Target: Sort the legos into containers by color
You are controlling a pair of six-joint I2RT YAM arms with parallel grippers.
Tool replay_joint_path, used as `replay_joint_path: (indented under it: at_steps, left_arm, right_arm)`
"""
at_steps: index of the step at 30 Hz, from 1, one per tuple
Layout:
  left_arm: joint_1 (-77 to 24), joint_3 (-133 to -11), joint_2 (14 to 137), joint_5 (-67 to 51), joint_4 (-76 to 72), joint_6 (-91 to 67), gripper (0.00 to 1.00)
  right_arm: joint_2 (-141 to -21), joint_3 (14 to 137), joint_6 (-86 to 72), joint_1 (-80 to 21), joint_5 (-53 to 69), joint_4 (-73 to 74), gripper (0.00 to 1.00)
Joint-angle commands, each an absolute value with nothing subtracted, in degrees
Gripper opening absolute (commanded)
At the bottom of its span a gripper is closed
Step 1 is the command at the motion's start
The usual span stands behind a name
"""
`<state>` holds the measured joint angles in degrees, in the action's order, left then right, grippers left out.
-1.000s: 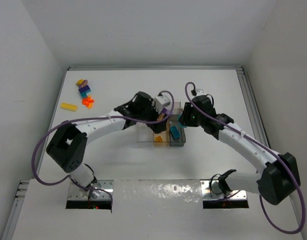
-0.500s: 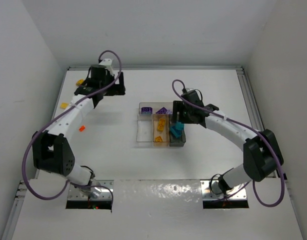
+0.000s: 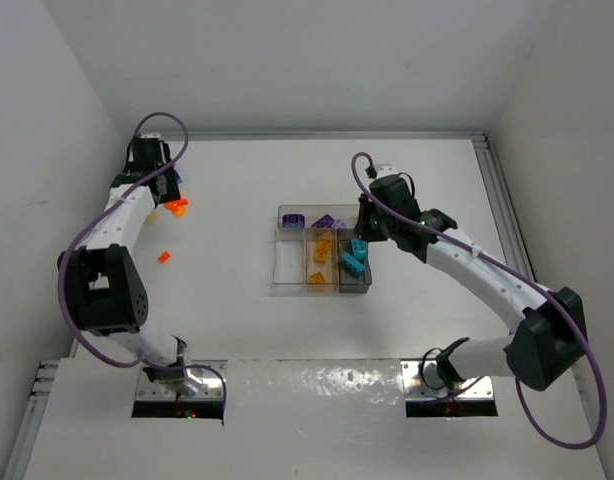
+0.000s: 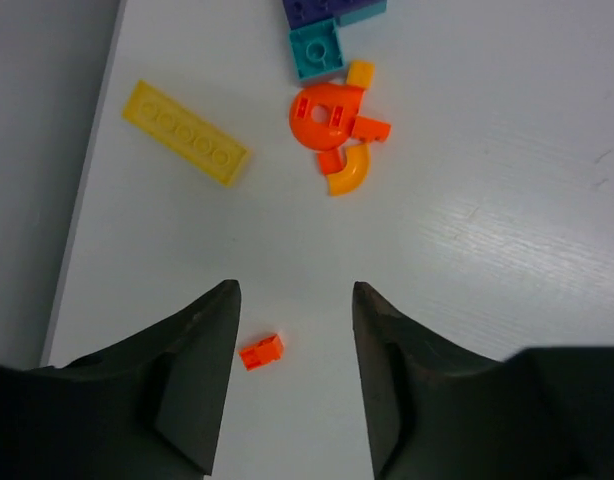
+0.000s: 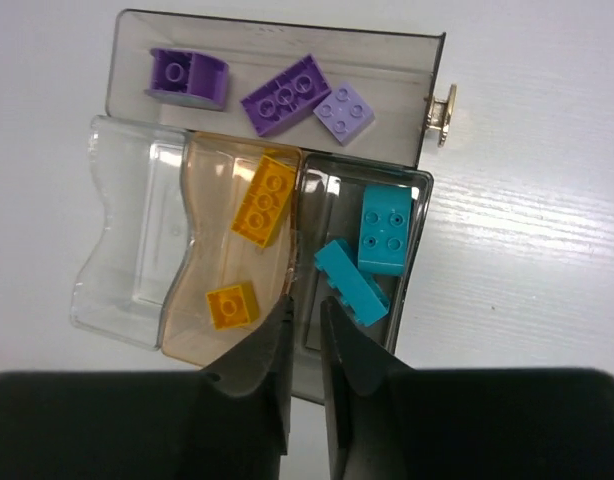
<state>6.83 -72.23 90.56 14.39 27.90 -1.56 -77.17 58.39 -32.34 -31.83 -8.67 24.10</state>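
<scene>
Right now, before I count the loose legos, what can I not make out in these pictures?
Top view: the left gripper covers part of the loose pile, so its pieces cannot be counted there.
Left wrist view: the purple brick is cut off by the top edge.
Right wrist view: the right gripper hides the near end of the tray.
</scene>
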Motion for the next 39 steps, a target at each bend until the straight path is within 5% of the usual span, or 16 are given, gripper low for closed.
replay_joint_path:
  at_steps: [1,7,12,29,39]
  left_arm:
    - [8.52,-75.40,93.33,15.47,29.26,2.20,0.48]
    - [10.19,-79.90,98.70,15.55,39.63,5.71,0.81]
    - [13.43,-74.71,100.45,11.09,44.12,8.52,0.89]
    - [19.51,-67.24,104.68,-4.13,41.49,27.86,0.56]
    - [19.51,-68.03,107.84,-4.66,42.36,26.63,0.25]
  right_arm:
    - [-74.80,60.56,-30.59,-32.61,-9.58,24.43,0.18]
    - [-74.79,63.44,-28.83,-32.96,-8.09,28.82,0.44]
    - [-77.69,68.28,-27.60,-33.22,-8.35,34.52,0.51]
    - [-90.18,84.46,-28.65,-38.93,-9.67,43.77,0.45]
    - [-87.63,83.68,-29.00,-39.11,-12.39,44.21,0.44]
